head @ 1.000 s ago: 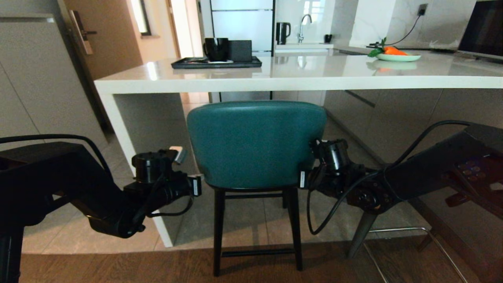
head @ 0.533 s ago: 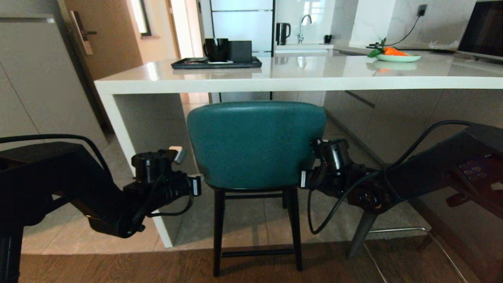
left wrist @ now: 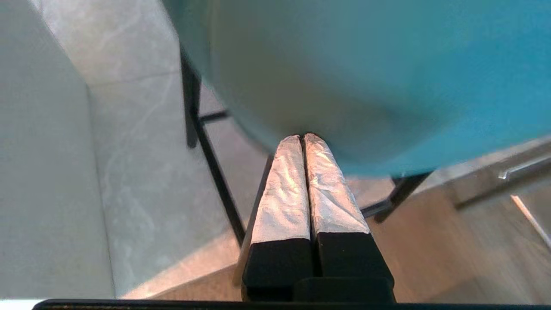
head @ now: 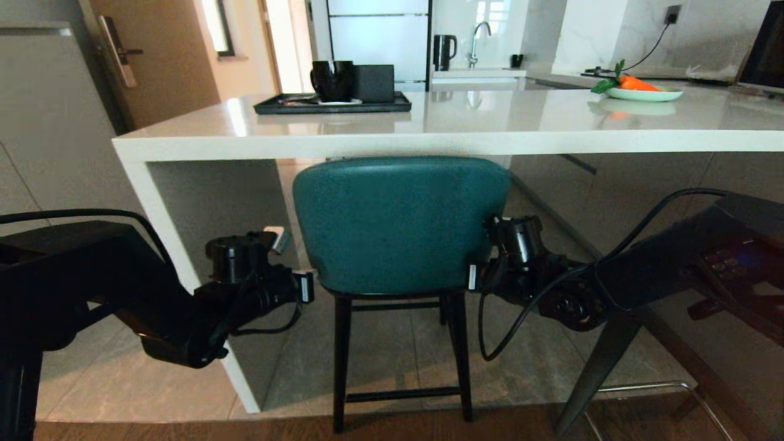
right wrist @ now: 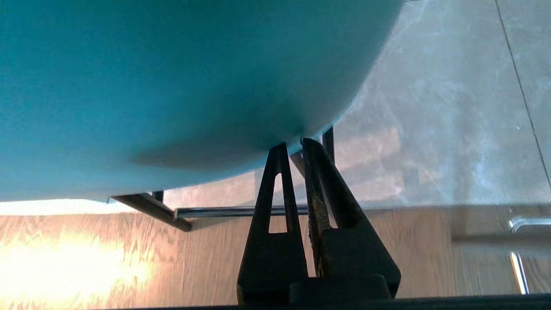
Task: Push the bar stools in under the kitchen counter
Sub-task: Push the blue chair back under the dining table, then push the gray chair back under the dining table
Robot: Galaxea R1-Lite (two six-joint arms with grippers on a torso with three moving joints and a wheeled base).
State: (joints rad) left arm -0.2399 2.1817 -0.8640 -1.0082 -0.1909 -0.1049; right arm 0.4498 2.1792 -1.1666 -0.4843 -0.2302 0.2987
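- A black tray (head: 334,105) carrying a black mug (head: 331,79) and a dark box (head: 373,83)
- A pale plate (head: 643,94) with a carrot (head: 637,83)
- A black kettle (head: 444,51) beside a tap (head: 479,38)

Teal stool (head: 401,223) upright, curved back just below white counter (head: 429,131) edge.

right gripper (right wrist: 292,144) fingers closed, tips apparently touching the teal stool (right wrist: 172,86) back's underside.

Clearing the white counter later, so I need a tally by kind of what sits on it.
Trays: 1, black tray
Mugs: 1, black mug
Boxes: 1, dark box
Plates: 1, pale plate holding a carrot
Total: 4, plus the carrot
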